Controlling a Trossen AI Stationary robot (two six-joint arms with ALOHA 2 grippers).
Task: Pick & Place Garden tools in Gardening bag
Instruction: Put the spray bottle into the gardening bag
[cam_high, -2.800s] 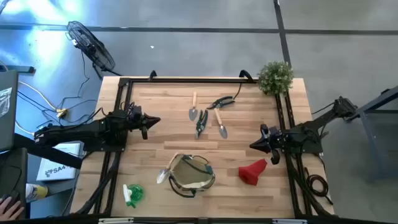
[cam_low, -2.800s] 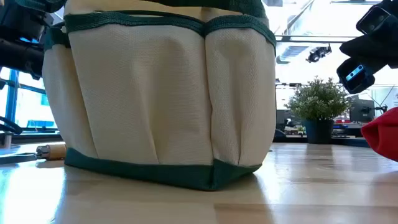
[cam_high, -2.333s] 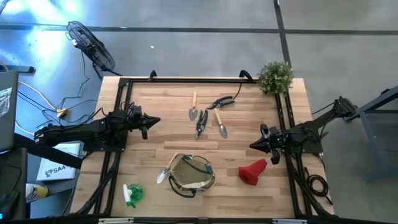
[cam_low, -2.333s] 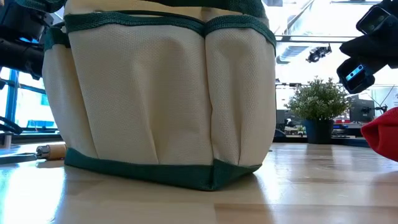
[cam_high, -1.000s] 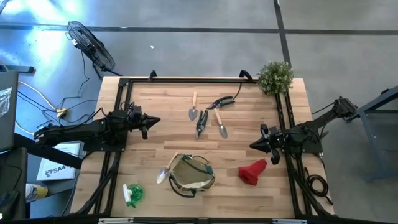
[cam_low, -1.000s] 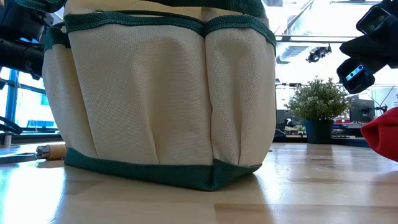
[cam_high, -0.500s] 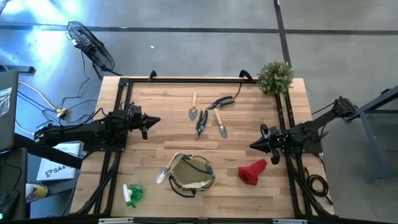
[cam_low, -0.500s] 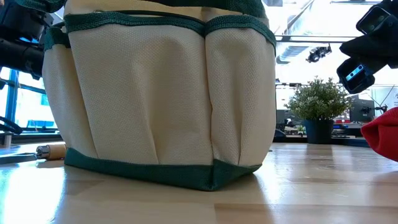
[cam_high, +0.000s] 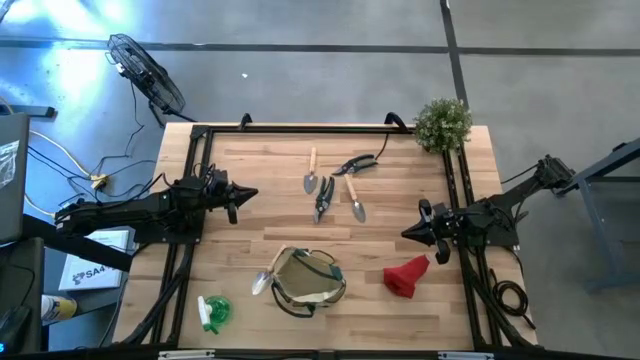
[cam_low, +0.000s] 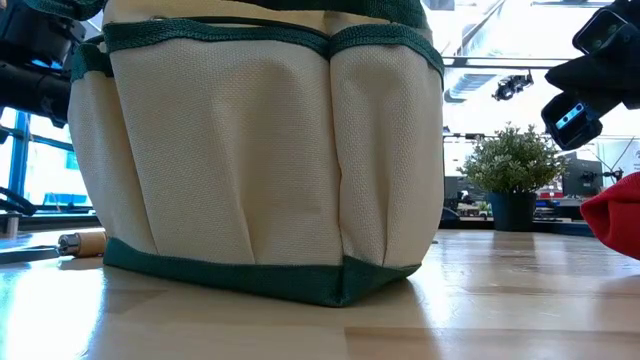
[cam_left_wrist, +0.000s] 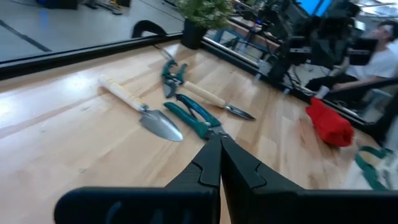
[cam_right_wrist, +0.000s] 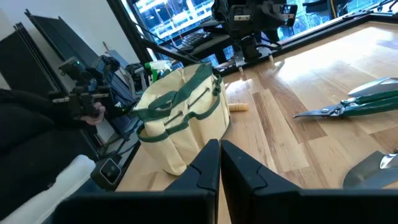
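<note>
Nothing moved; both tools (cam_high: 254, 193) (cam_high: 405, 234) shut at table (cam_high: 250, 160) sides, w/ middle open.

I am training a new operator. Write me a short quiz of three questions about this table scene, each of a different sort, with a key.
1. True or false: the red cone already lies inside the gardening bag.
2. Which thing lies nearest the table's front left corner?
A. the spray bottle
B. the potted plant
C. the green-handled pruners
3. Fill in: the left gripper and the right gripper are both ____ and hold nothing.

Key: 1 false, it lies on the table beside the bag; 2 A; 3 shut.
</note>
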